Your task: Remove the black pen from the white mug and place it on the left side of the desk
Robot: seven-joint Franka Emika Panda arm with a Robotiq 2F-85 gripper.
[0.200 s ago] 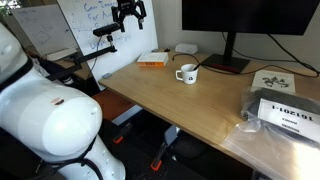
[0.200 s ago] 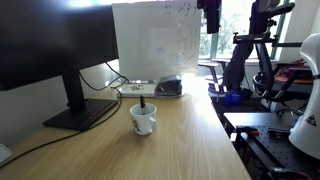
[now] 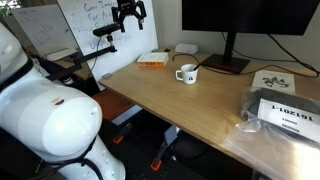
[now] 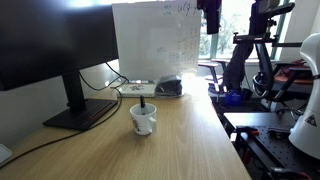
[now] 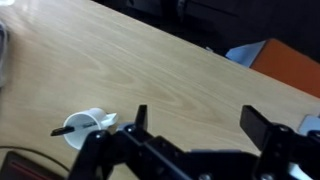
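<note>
The white mug [image 3: 186,74] stands on the desk [image 3: 200,105] in front of the monitor, with the black pen [image 4: 141,102] sticking up out of it. Both also show in the exterior view [image 4: 143,120] and in the wrist view, where the mug [image 5: 87,128] lies at lower left with the pen [image 5: 66,130] poking from it. My gripper [image 3: 128,13] hangs high above the desk, to one side of the mug. It is open and empty; its jaws [image 5: 197,122] frame bare desk top.
A black monitor [image 3: 235,30] stands on its base behind the mug. An orange box [image 3: 152,59] and a dark device [image 4: 168,87] lie near the desk's far end by a whiteboard [image 4: 160,40]. A labelled bag [image 3: 285,112] lies on the desk.
</note>
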